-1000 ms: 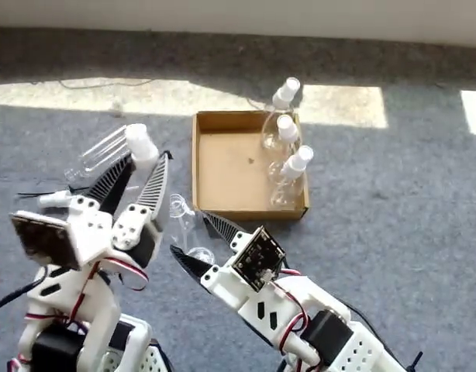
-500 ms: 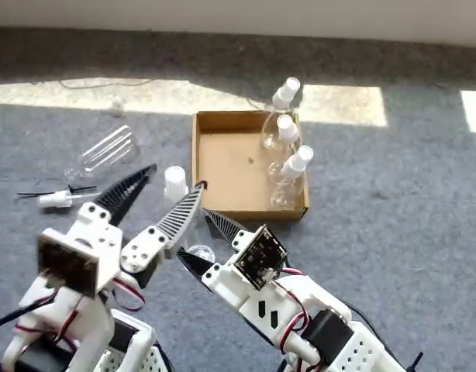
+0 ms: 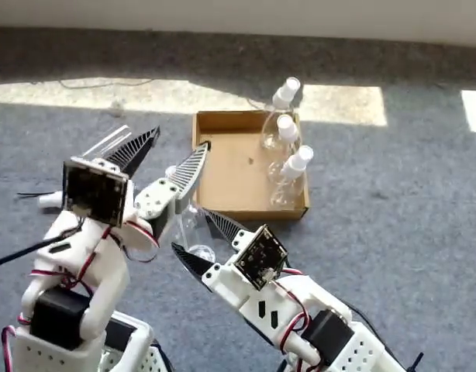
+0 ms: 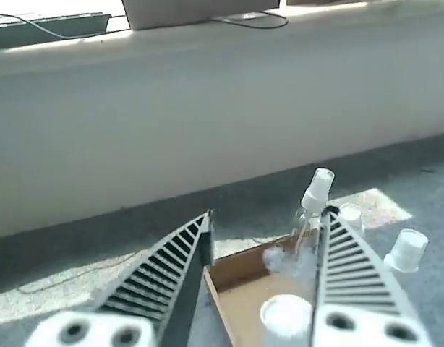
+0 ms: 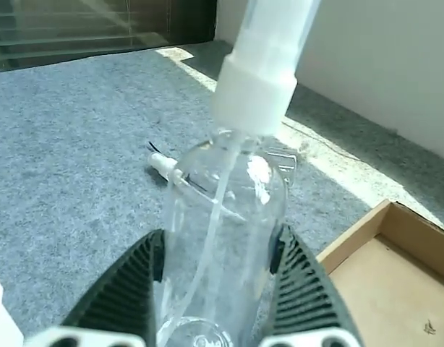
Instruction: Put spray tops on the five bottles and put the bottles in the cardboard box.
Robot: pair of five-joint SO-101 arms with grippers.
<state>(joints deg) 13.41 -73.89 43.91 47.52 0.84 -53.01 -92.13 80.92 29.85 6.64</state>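
The right jaws pinch a clear bottle (image 5: 222,210) around its round body, one jaw on each side. The bottle stands up straight. It has a white spray top (image 5: 262,72) on its neck, and a thin tube runs down inside it. From above, this bottle (image 3: 187,221) is just in front of the cardboard box (image 3: 230,167), near the corner closest to the left arm.

The left jaws are spread wide and hold nothing. They hang in the air above the held bottle, and one jaw tip is over the edge of the box. Looking down between them, you can see the round white spray top (image 4: 285,316) of the held bottle and the box (image 4: 240,271) behind it.

Three bottles (image 3: 288,182) with white spray tops are in the box, in a row along its right side wall.

One more clear bottle (image 3: 106,143) lies on its side on the grey carpet (image 3: 377,201), past the left jaws. A loose spray top (image 3: 50,200) lies on the carpet near it.
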